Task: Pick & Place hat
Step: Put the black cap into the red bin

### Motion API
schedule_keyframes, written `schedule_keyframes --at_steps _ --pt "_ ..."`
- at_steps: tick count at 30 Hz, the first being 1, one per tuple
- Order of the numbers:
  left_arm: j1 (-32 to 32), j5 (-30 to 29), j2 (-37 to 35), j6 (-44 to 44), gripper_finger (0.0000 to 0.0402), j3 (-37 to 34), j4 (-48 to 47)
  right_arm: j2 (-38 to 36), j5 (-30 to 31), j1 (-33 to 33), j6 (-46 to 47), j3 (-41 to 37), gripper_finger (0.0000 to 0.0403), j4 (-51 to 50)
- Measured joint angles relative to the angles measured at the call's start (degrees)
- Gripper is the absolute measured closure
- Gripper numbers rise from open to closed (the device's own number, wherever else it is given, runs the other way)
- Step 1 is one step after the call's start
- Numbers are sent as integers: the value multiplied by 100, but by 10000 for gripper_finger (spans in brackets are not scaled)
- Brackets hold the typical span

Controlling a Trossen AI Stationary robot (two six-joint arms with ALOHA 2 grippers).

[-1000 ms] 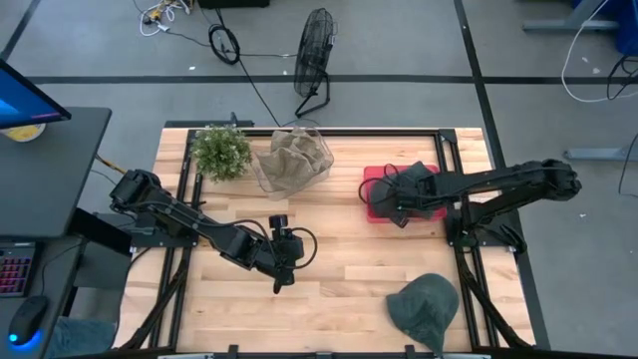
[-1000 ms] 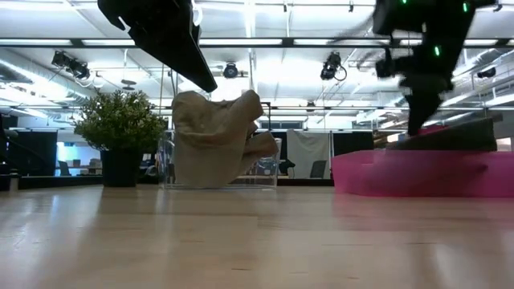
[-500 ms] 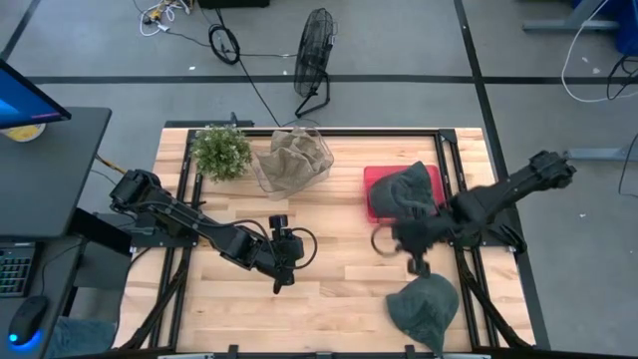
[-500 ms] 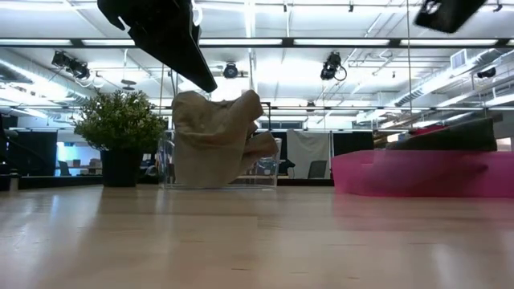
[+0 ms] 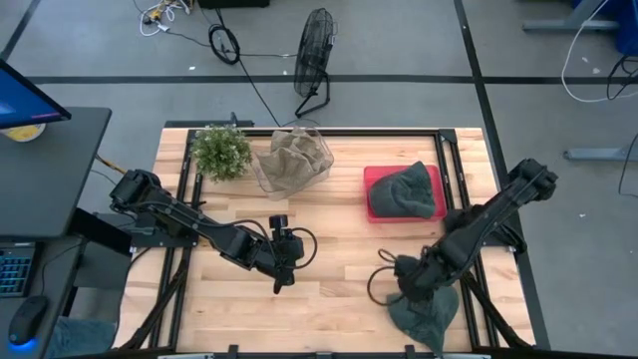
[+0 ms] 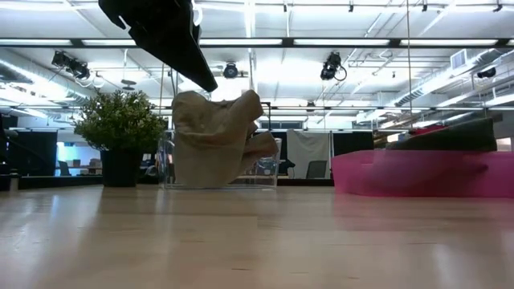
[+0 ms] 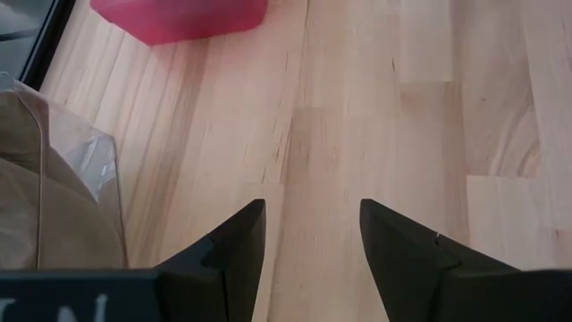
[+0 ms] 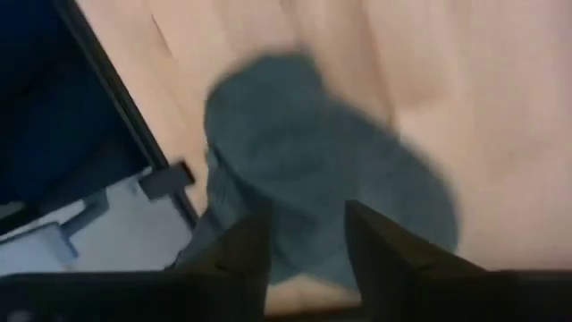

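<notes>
High view shows the right gripper (image 5: 407, 282) well above the near-right part of the wooden surface (image 5: 339, 249), just at the far-left edge of a dark green hat (image 5: 427, 305) that lies crumpled near the surface's near edge. That position reads as an approach: the arm is stretched down and inward so the jaws come over the cloth from above. In the right wrist view the same hat (image 8: 331, 170) fills the space ahead of the two dark fingers (image 8: 246, 246), and the jaws stand apart with nothing between them, so the grasp is not yet made.

A second green hat (image 5: 407, 189) already sits in the pink tray (image 5: 373, 199) on the far-right side, which suggests the tray is the drop-off and the near hat is the one left to move.

The left gripper (image 5: 282, 261) waits over the middle-left of the surface, clear of the right arm's path; the left wrist view shows its jaws open and empty above bare wood, with a corner of the tray far ahead.

A clear container holding tan cloth (image 5: 295, 158) and a small potted plant (image 5: 220, 151) stand along the far edge, well apart from the work. Soft fabric like this probably needs a deep pinch on a fold, or it may slip free.
</notes>
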Motion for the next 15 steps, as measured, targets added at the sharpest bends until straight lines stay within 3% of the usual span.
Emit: schedule_keyframes --at_steps 5,15 --pt "0 -1 0 -6 214 0 0 650 -675 293 668 0 218 -9" --pt "0 0 0 -4 214 0 0 1532 -673 506 1208 -1 190 -574"
